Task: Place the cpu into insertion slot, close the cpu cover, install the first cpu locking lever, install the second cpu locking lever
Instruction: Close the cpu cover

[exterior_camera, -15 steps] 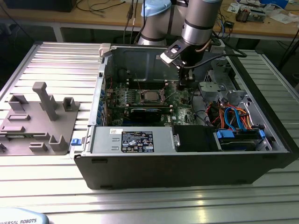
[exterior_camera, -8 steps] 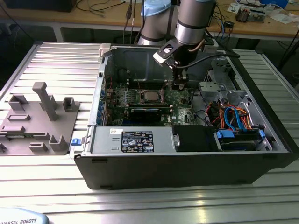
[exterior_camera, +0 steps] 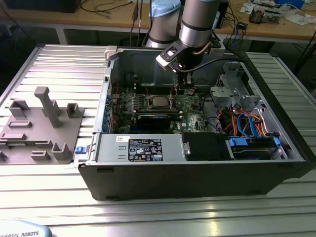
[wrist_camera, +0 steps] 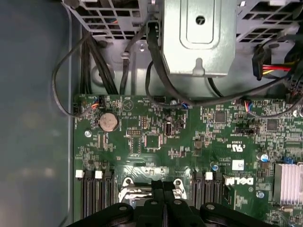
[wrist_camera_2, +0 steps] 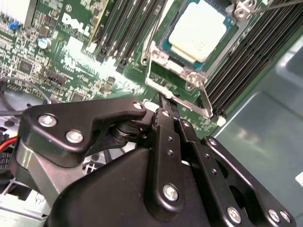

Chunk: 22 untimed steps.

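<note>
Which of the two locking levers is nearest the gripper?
The lever just at the gripper, on the cpu's side facing it; the other lever lies beyond the cpu's far corner.

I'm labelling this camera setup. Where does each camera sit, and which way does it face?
Exterior view: off the arm, raised, before the open computer case, looking down into it; the arm and gripper reach in.
Second wrist view: on the wrist, looking past the shut gripper at the cpu in its socket.
First wrist view: on the wrist, facing the motherboard and a grey metal bracket; gripper shows.
Shared: all show the gripper; exterior and second wrist views both show the cpu.
</note>
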Each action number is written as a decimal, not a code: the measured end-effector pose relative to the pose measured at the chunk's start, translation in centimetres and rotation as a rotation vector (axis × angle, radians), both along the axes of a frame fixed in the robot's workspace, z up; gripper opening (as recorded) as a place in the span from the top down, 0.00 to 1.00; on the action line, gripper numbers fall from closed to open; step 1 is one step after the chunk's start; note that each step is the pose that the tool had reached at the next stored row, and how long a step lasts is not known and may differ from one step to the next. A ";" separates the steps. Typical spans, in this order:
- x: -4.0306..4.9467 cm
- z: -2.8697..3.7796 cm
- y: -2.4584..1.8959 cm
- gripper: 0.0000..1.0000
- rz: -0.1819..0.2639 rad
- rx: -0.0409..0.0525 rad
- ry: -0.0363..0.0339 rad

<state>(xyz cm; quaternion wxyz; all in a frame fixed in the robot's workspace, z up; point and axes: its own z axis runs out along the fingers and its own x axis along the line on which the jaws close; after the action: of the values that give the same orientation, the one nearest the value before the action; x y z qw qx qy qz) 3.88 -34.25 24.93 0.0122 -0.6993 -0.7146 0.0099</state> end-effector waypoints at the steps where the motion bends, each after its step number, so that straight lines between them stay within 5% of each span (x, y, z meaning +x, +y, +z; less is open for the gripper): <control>1: -0.09 -0.07 0.02 0.89 0.000 -0.0015 0.0066; 2: -0.24 -0.14 0.03 0.89 0.000 -0.0023 0.0145; 9: -1.58 -0.51 0.03 0.89 0.000 -0.0023 0.0147; 22: -5.27 -2.95 0.03 0.89 0.000 0.0002 0.0147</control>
<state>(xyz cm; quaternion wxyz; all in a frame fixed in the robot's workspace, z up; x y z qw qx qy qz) -1.39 -34.22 21.98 0.0175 -0.6992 -0.7145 0.0149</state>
